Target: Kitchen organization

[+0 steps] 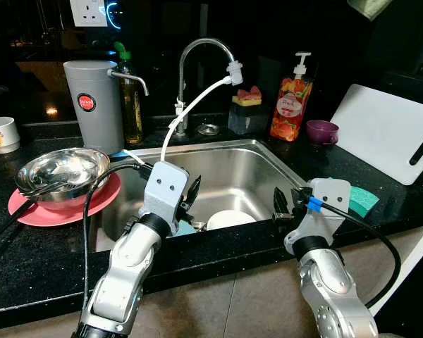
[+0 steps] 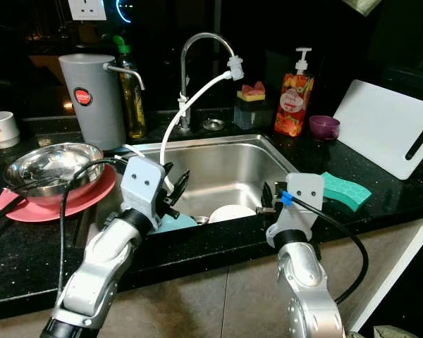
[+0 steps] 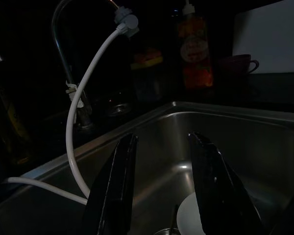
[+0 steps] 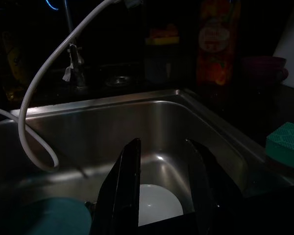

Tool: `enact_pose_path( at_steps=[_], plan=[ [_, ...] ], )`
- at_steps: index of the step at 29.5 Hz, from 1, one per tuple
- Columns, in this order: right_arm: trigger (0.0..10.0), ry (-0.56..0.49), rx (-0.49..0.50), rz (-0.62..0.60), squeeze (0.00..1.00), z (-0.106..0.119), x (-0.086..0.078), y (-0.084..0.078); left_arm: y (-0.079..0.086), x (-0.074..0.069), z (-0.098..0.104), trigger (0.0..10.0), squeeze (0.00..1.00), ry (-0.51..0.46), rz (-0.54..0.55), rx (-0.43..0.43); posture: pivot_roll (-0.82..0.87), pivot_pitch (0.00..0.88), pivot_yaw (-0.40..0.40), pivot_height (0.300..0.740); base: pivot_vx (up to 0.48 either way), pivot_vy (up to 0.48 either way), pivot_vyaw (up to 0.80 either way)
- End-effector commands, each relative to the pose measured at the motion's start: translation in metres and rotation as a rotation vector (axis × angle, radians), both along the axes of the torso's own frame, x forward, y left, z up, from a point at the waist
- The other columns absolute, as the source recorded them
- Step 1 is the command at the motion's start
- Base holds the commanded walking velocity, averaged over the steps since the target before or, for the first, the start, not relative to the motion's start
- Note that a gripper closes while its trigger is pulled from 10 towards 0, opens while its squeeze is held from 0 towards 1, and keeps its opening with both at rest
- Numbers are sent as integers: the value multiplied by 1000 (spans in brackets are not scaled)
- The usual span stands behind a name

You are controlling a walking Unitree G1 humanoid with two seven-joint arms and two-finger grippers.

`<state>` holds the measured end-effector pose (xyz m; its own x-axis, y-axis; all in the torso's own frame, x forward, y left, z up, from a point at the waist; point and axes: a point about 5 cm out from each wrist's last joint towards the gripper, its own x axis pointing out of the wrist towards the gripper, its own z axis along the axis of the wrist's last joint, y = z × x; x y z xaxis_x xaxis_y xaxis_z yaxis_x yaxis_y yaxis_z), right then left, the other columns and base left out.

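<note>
A steel sink (image 1: pixel 268 151) is set in the black counter before me. At its bottom lie a white dish (image 1: pixel 229 219) and, to its left, a teal dish (image 2: pixel 175 222). My left gripper (image 1: pixel 192 193) hangs open over the sink's front left part, above the teal dish, holding nothing. My right gripper (image 1: pixel 282 204) stands open at the sink's front right corner, also holding nothing. In the wrist views both grippers (image 3: pixel 161 186) (image 4: pixel 161 186) point into the basin, with the white dish (image 4: pixel 154 203) below the fingertips.
Left of the sink a steel bowl (image 1: pixel 60 172) with a utensil rests on a pink plate (image 1: pixel 92 204). Behind stand a grey canister (image 1: pixel 92 105), faucet (image 1: pixel 197 49) with white hose (image 1: pixel 187 113), soap bottle (image 1: pixel 291 105), purple cup (image 1: pixel 322 131). Right: white cutting board (image 1: pixel 388 134), green sponge (image 1: pixel 363 201).
</note>
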<state>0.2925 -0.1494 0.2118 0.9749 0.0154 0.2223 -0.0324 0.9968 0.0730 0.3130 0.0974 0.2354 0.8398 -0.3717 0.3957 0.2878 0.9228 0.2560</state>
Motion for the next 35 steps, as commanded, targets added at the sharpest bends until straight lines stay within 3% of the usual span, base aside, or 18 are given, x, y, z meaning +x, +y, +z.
enact_pose_path(
  at_steps=[1, 35],
  plan=[
    [10000, -4, 11, -8, 0, 2, -2, -1, -2, 2, 1, 10000, 0, 1, -5, 9, 34, 43, -54, 740, 0, 0, 0],
    [10000, 1, 5, -8, 0, 1, -1, -2, -5, 2, 3, 10000, 0, -4, -1, -9, 38, 39, -57, 740, 0, 0, 0]
  ],
)
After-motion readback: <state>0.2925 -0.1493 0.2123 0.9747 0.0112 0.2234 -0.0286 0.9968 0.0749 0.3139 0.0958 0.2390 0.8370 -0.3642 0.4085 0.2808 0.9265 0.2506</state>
